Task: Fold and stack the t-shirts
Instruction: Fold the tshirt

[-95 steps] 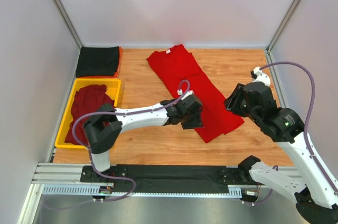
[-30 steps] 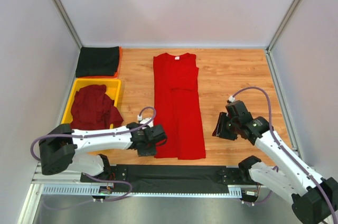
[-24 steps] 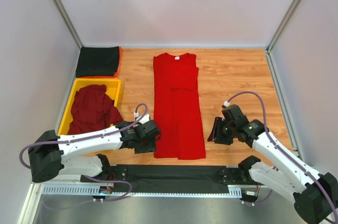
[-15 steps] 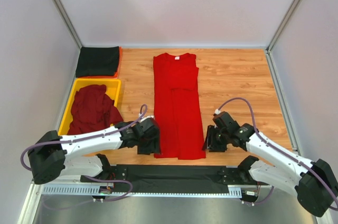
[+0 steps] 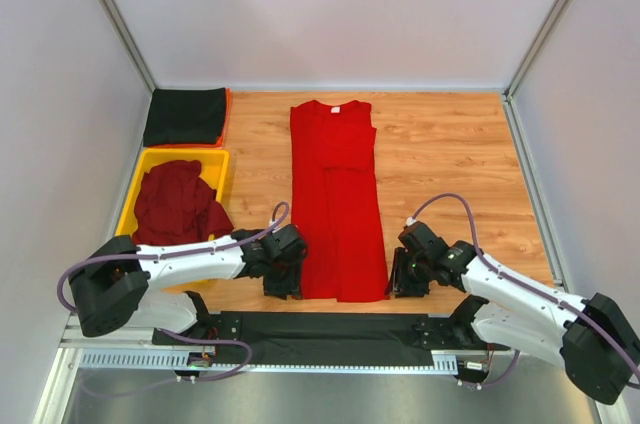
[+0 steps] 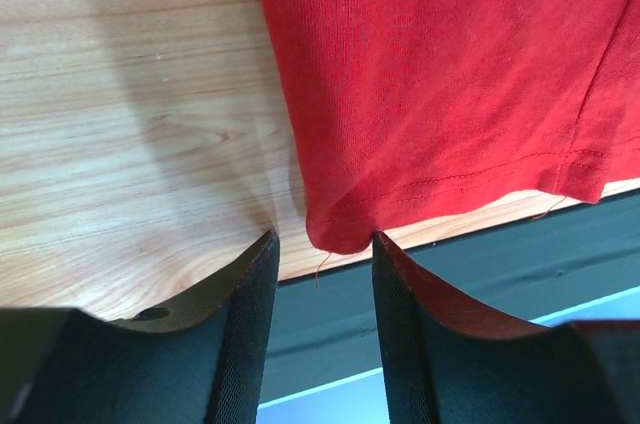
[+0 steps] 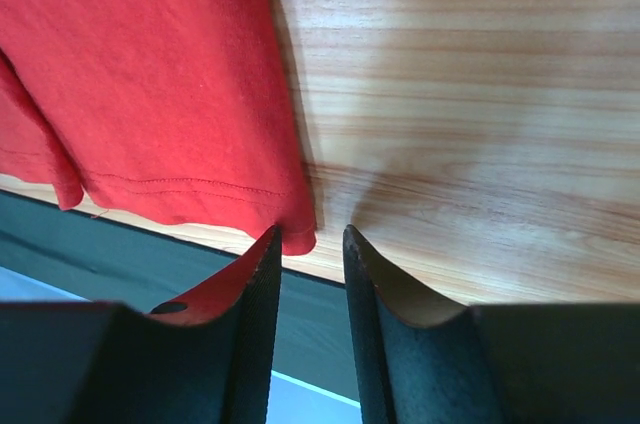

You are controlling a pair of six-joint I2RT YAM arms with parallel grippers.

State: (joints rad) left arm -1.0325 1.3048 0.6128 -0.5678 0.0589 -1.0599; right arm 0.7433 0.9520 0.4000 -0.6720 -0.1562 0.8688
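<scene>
The bright red t-shirt lies flat on the wooden table, folded lengthwise into a long strip, neck label at the far end. My left gripper is low at its near left hem corner. In the left wrist view, the left gripper is open with that corner of the red cloth between the fingertips. My right gripper is at the near right hem corner. In the right wrist view, the right gripper is open a little around that corner of the red cloth. A dark maroon t-shirt lies crumpled. A black t-shirt lies folded at the far left.
The maroon t-shirt sits in a yellow plastic tray at the left edge. A black strip runs along the table's near edge, just below the hem and both grippers. Grey walls enclose the table on three sides.
The red t-shirt went from lying diagonally to straight. Both arms then drew back low to the near edge and closed in on the two hem corners.
</scene>
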